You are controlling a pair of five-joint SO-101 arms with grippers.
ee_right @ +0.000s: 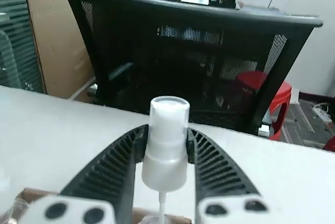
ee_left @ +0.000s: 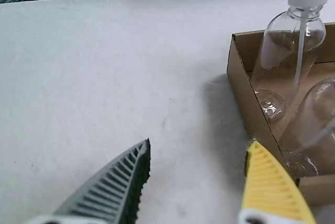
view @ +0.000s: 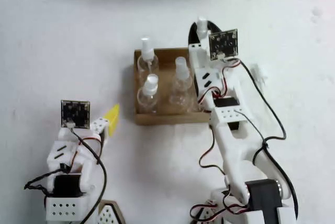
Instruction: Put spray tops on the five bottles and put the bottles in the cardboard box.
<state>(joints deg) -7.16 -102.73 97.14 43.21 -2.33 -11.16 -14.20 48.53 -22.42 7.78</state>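
Note:
The cardboard box (view: 140, 85) lies at mid-table and holds three clear bottles with white spray tops (view: 147, 56) (view: 149, 94) (view: 181, 80). My right gripper (view: 202, 29) hangs over the box's far right corner, shut on a white spray top (ee_right: 167, 140) whose thin dip tube (ee_right: 161, 203) hangs below; whatever is under it is hidden. My left gripper (ee_left: 199, 143) rests open and empty just left of the box, grey finger (ee_left: 123, 182) and yellow finger (ee_left: 269, 182) apart. The box wall (ee_left: 241, 77) and two bottles (ee_left: 290, 41) (ee_left: 314, 124) stand close beside it.
White tabletop (view: 68, 46) stretches bare to the left and behind the box. A black mesh chair (ee_right: 209, 51) stands past the table's far edge. The right arm's cables (view: 272, 119) trail over the table on the right.

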